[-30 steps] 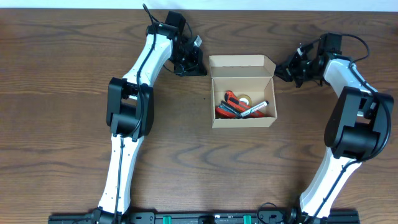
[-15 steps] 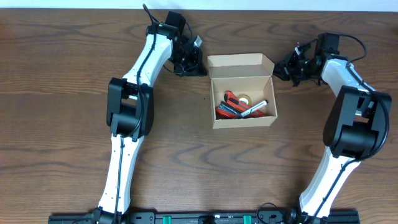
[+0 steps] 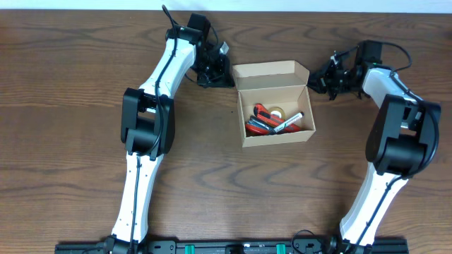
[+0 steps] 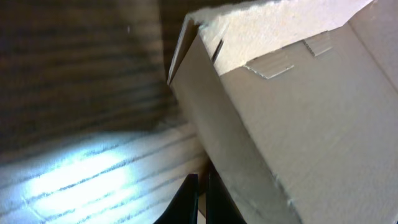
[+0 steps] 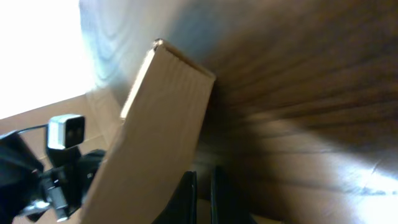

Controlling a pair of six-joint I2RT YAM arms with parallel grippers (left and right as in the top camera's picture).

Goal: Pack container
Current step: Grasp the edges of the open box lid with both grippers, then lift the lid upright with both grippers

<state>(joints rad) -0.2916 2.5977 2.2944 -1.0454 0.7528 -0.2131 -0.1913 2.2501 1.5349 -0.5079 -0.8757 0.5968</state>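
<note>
Box (image 3: pixel 275 106) sits mid-tabletop (image 3: pixel 70 106), btwn the two arms, opening up. Lid (image 3: pixel 272 73) is hinged on the far edge and leans back, away from the opening, not folded over.

Contents: heap of utility knives, red and dark, and a marker w/ a pale barrel lying diagonal. Also a small pale ring (image 3: pixel 280 111); can't tell what it is. No loose items seen on the tabletop outside the box.

Left end effector (image 3: pixel 223 70): just beside the far-left corner of the box, at the lid hinge. Wrist view shows its fingers (image 4: pixel 185 199) pressed together, pinching nothing, w/ the cardboard wall right ahead of them. Contact w/ the cardboard: can't tell.

Right end effector (image 3: pixel 325 77): near the far-right corner, right up against the lid edge in the overhead view. Wrist view shows its fingers (image 5: pixel 184 198) pressed together and empty, w/ the tilted lid edge right in front.

Progress, my read:
- Filling looks done: items in, no strays.
- Left to do: close the lid.
- Both arms flank the lid ends, so this looks like set-up for pushing it fwd and down.
- Lid not yet off its leaning-back pose, so the closing step is barely begun.
- Any side tabs to tuck: too small to tell.
</note>
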